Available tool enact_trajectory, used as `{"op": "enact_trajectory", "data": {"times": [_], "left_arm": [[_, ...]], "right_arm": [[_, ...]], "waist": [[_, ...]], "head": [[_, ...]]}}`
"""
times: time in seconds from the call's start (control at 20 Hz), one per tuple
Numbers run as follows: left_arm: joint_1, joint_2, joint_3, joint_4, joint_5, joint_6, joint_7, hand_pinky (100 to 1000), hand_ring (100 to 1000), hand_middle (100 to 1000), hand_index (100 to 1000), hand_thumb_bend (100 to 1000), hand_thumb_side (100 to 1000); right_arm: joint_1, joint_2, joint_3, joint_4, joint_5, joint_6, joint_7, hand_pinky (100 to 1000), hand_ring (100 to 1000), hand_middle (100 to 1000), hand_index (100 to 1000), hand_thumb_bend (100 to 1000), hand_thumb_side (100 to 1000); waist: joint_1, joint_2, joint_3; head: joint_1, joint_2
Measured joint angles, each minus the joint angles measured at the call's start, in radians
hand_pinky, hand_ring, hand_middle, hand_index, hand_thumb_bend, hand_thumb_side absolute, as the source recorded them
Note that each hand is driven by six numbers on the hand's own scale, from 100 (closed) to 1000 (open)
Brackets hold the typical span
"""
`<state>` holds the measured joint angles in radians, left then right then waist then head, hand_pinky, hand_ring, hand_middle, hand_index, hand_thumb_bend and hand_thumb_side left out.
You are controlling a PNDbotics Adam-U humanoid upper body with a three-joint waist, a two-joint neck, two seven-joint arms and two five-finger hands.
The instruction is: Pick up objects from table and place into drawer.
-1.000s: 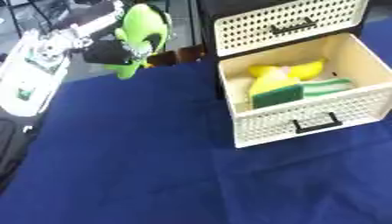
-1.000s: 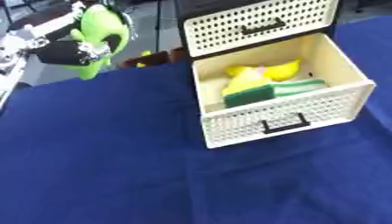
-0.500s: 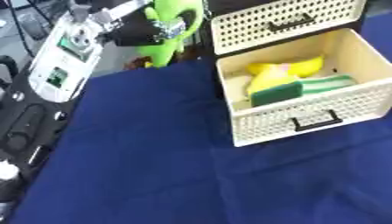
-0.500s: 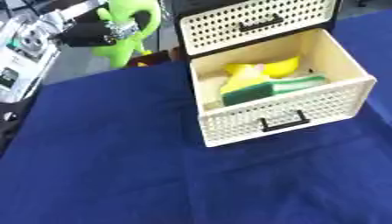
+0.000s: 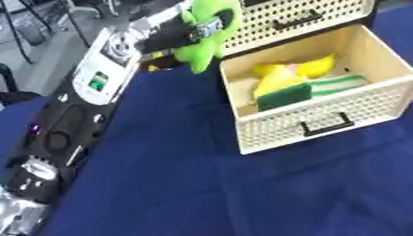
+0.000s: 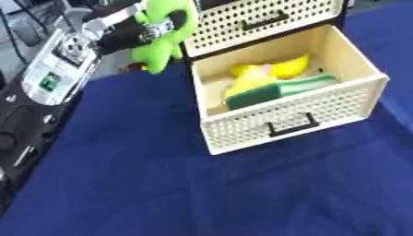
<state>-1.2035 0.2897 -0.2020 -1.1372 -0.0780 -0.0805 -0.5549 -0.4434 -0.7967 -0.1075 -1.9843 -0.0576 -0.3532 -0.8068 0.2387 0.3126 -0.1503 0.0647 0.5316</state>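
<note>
The robot's left hand (image 5: 174, 33) was curled around a bright green soft toy (image 5: 206, 32), carrying it in the air just left of the open cream perforated plastic drawer (image 5: 322, 117) and level with its back left corner. Inside the drawer lay a yellow soft object (image 5: 286, 73) and a green-and-white sponge (image 5: 303, 90). This looked like the transport step; next, the toy needed moving rightward over the drawer's opening before release. The right hand was out of view.

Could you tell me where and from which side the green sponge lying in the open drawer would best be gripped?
Probably by its long edges, from above. The green sponge lies in the open drawer against the yellow toy, close behind the front wall, so only its top is free. The left hand already holds a green plush toy.
</note>
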Motion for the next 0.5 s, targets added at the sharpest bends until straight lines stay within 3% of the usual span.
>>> {"op": "enact_trajectory", "data": {"times": [0.5], "left_arm": [[-0.04, -0.036, 0.028, 0.121, 0.156, -0.057, -0.04, 246, 465, 403, 532, 100, 845]], "right_arm": [[-0.033, 0.027, 0.003, 0.0, -0.02, 0.009, 0.017, 410, 525, 458, 744, 100, 1000]], "waist": [[0.0, 0.022, -0.042]], "head": [[0.039, -0.007]]}}
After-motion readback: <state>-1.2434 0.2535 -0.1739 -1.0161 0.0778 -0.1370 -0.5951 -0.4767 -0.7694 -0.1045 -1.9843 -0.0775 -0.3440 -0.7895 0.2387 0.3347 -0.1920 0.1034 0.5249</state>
